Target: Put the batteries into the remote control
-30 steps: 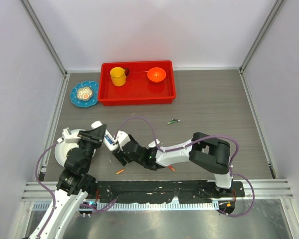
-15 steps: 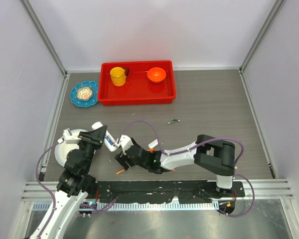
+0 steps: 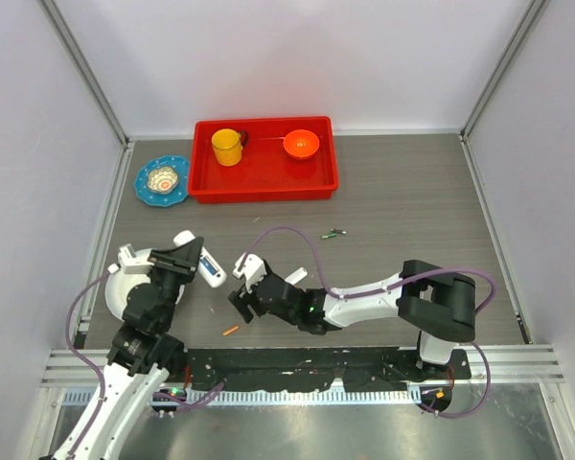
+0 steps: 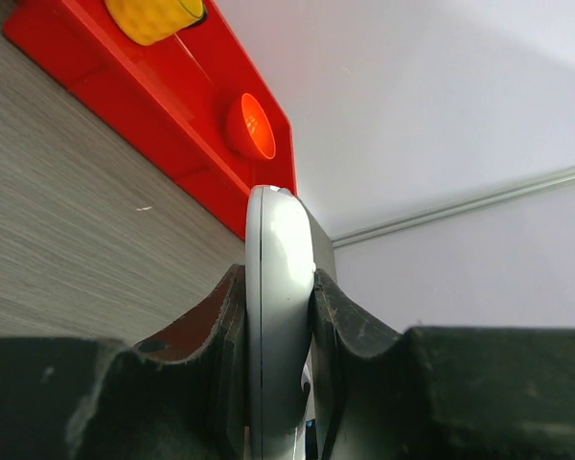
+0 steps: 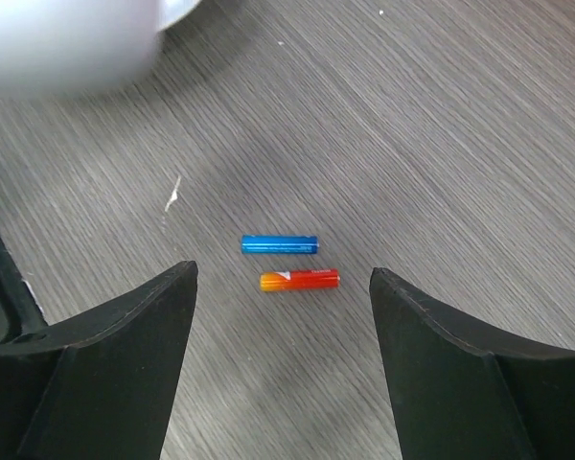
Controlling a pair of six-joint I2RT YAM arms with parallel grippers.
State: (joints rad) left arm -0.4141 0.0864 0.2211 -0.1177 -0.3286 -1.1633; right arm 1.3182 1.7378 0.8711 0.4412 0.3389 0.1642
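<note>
- We see the left gripper (image 4: 279, 331) clamping the remote (image 4: 278, 249) on edge.
- Our right gripper (image 5: 283, 278) gapes above the blue battery (image 5: 280, 244) and orange battery (image 5: 300, 280), lying side by side on the table (image 5: 460, 144).
- Tray (image 3: 264, 182) holds cup (image 3: 227, 147) and bowl (image 3: 301, 144).

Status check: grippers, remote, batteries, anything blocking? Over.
Left gripper shut on remote, held on edge. Right gripper open, above blue battery and orange battery lying side by side on table. Nothing between jaws and batteries.

Arm links (image 3: 364, 305): white shells, black joints.
Cables (image 3: 283, 229): purple, looping loosely.
Gripper fingers (image 5: 105, 374): matte black, thick, tapered.
Base plate (image 3: 307, 368): black, perforated.
</note>
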